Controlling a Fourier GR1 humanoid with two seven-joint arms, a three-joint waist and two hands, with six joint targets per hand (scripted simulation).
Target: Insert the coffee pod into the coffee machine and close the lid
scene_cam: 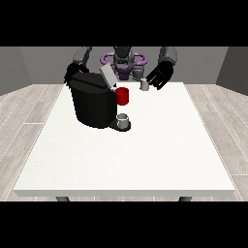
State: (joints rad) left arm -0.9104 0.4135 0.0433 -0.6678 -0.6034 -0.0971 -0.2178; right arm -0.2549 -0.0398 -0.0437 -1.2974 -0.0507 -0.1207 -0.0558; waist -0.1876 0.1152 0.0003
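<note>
Large white bench (145, 160) is sitting on grey wood-plank flooring. Black boxy coffee machine (92, 104) is standing at bench left-rear, grey lid (107, 76) raised. Small grey coffee pod (144, 85) is resting on bench just beside the hand at the view's right (161, 75), fingers released. The hand at the view's left (72, 72) is hiding behind machine; fingers: cannot tell.

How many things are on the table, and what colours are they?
Black: 1, the coffee machine
Red: 1, the red cup
Grey: 2, the cup on the machine's base and the coffee pod near the hand at the view's right
Total: 4
</note>
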